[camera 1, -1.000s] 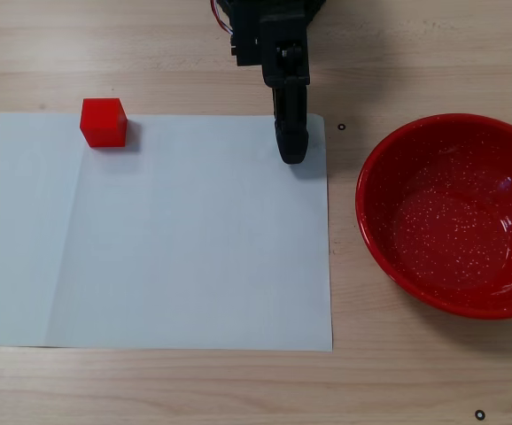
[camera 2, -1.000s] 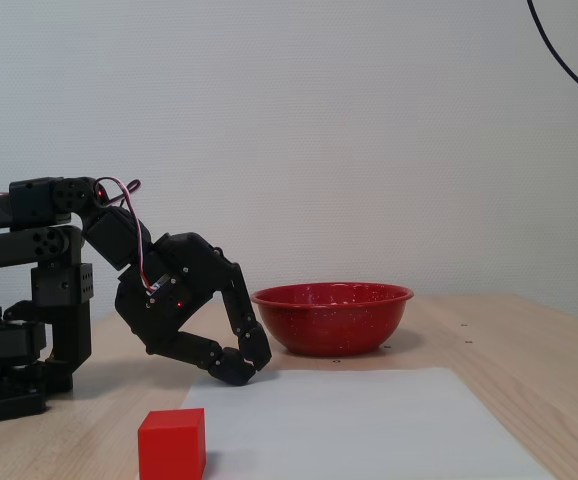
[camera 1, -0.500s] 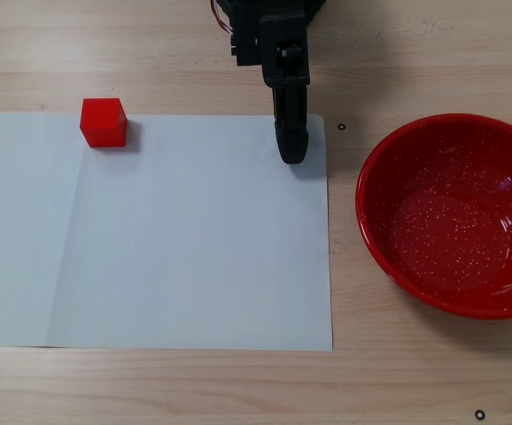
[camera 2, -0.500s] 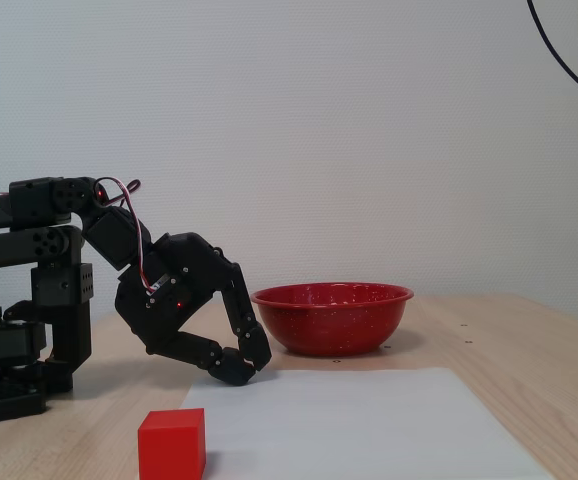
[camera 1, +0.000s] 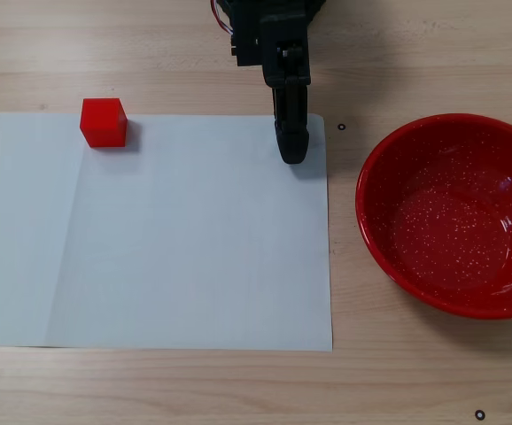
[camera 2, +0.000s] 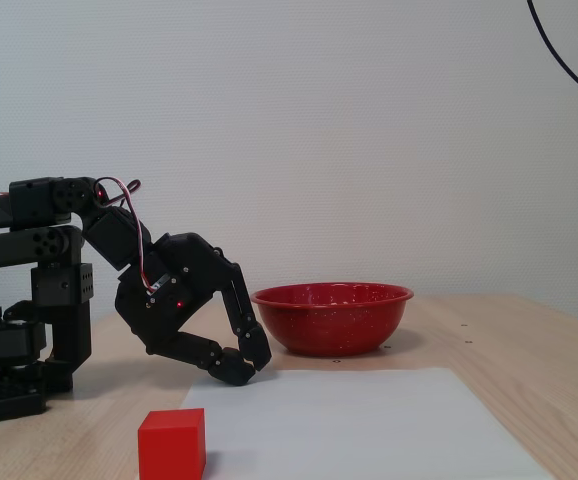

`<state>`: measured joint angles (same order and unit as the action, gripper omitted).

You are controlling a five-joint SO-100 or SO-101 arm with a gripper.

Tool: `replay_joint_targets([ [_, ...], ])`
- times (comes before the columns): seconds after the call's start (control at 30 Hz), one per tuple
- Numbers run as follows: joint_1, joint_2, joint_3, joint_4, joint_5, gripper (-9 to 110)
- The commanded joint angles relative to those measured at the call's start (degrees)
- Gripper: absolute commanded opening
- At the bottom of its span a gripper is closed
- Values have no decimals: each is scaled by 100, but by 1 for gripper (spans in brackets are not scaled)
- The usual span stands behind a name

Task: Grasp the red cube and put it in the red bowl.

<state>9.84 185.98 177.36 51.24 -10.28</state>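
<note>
Both my fixed views are bright and evenly lit, sharp right to the edges, with no bending I can spot. From above, soft glare sits on the inner wall of the glossy speckled red bowl (camera 1: 455, 212), and the small matte red cube (camera 1: 104, 122) throws a faint short shadow to its right on the white paper sheet (camera 1: 176, 257). From the side, the black gripper (camera 2: 254, 365) is dark, its detail hard to read, with a soft shadow beneath.
</note>
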Motion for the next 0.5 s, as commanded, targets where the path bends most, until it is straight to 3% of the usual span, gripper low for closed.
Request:
replay_joint_targets([
  [0.0,-9,-167,-325,26,105,0],
  [0.47,-334,-940,-1749,923,299,0],
])
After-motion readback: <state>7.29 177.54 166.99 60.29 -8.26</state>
